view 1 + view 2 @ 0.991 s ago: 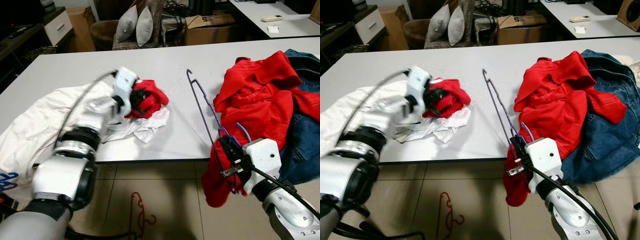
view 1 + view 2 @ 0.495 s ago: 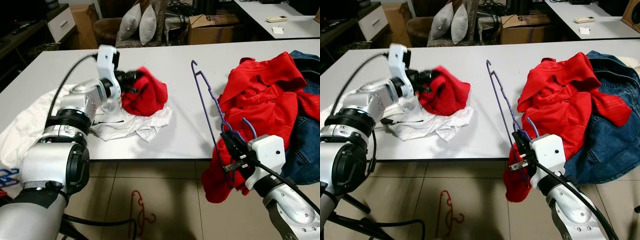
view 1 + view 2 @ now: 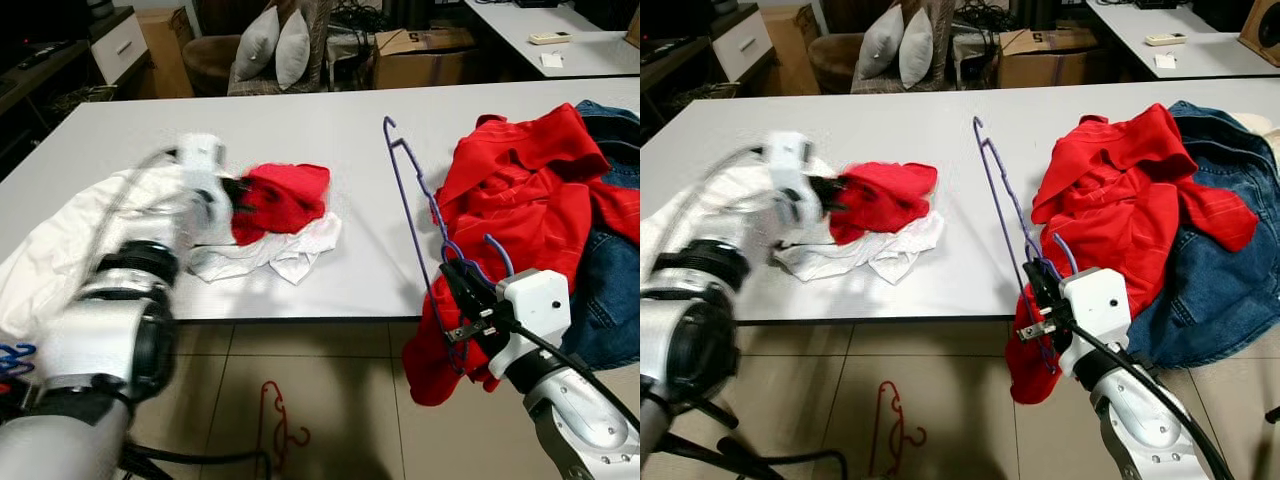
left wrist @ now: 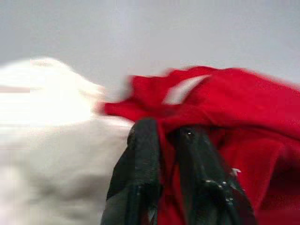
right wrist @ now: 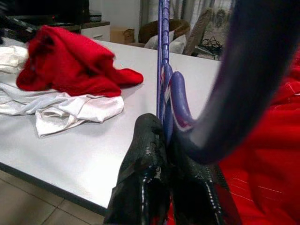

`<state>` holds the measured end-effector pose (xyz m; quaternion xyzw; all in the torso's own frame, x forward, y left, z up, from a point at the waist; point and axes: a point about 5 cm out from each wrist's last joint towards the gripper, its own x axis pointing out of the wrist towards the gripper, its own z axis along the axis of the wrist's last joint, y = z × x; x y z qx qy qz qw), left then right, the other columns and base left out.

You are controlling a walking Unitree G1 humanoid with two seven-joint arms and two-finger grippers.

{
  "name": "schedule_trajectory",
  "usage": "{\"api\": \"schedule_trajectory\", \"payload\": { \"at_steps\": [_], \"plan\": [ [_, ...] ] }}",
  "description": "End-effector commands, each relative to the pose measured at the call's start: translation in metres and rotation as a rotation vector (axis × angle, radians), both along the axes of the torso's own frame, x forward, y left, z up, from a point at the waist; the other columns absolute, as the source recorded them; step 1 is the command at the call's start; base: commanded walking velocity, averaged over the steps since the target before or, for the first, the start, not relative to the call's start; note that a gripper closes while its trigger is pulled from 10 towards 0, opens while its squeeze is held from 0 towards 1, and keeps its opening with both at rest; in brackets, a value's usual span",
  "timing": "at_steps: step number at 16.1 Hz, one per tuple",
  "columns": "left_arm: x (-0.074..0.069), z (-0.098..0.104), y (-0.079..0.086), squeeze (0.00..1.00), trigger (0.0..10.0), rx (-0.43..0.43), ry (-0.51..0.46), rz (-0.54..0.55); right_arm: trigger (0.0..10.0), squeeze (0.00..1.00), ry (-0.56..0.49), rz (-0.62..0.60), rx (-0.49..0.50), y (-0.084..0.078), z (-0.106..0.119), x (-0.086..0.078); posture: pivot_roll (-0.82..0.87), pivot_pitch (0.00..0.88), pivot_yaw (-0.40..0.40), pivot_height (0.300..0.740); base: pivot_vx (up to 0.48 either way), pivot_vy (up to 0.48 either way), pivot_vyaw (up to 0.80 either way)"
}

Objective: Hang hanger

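Fingers of right gripper [image 3: 1040,300] clamp purple hanger [image 3: 410,200]; left gripper [image 4: 164,140] pinches red cloth [image 3: 285,195].

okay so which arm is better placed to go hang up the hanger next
Right. The right gripper is already shut on the purple hanger at the table edge. The left gripper is busy, shut on a red cloth over the white clothes.

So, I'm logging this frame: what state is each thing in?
Purple wire hanger: gripped at its lower end, tilted up over the table.
Small red garment: crumpled, pinched.
Right gripper: shut on hanger.
Left gripper: shut on garment.
Red jacket: heaped.
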<state>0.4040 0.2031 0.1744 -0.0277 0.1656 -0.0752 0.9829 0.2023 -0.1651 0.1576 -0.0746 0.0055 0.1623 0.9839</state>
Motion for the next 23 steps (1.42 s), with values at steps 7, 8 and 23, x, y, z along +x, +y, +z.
{"api": "schedule_trajectory", "payload": {
  "at_steps": [7, 8, 23],
  "plan": [
    [-0.001, 0.017, 0.034, 1.00, 10.0, 0.168, -0.093, 0.098, 10.0, 0.00, -0.001, 0.022, 0.023, 0.004, -0.001, 0.000, -0.07, 0.000, 0.089, 0.740, 0.000, 0.000, 0.00],
    [0.000, 0.022, 0.029, 1.00, 10.0, 0.158, -0.126, 0.051, 10.0, 0.00, -0.001, 0.022, 0.023, 0.004, -0.001, 0.000, -0.07, 0.000, 0.089, 0.740, 0.000, 0.000, 0.00],
    [-0.005, 0.001, -0.099, 0.00, 10.0, 0.737, -0.349, -0.641, 10.0, 0.00, -0.009, 0.028, 0.009, 0.005, 0.000, -0.003, -0.11, 0.000, 0.115, 0.740, 0.000, 0.000, 0.00]
  ]
}}
